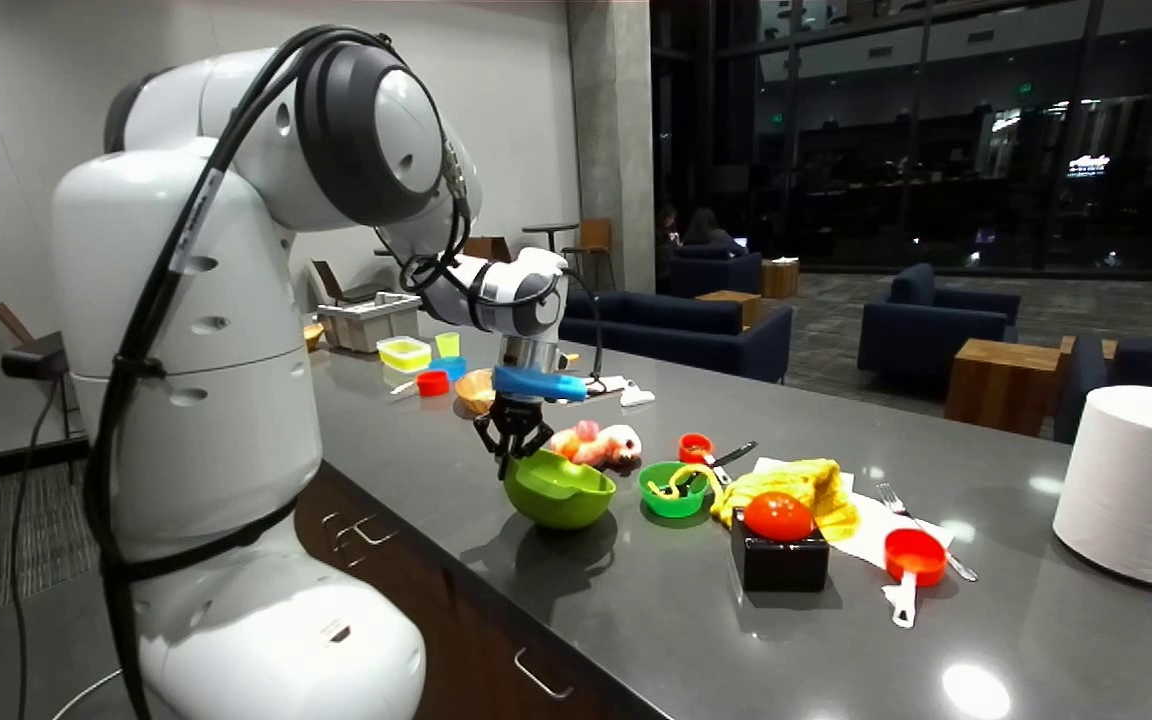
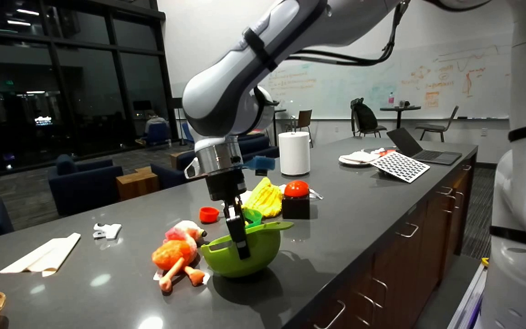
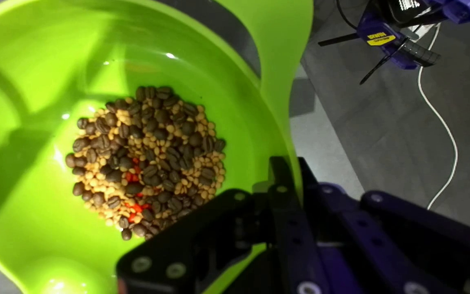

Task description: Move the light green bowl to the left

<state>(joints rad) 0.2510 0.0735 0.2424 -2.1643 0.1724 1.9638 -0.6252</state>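
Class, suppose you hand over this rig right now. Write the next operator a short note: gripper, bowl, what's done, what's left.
Gripper: closed on the rim of the light green bowl, clasping its wall from inside and outside.
Bowl: beside the plush toy, with a loose mix of dark and pale pieces inside. Whether it is clear of the counter, I cannot tell.
Done: the grip on the bowl.
Left: release it. Probably best kept level, since the pieces could spill.
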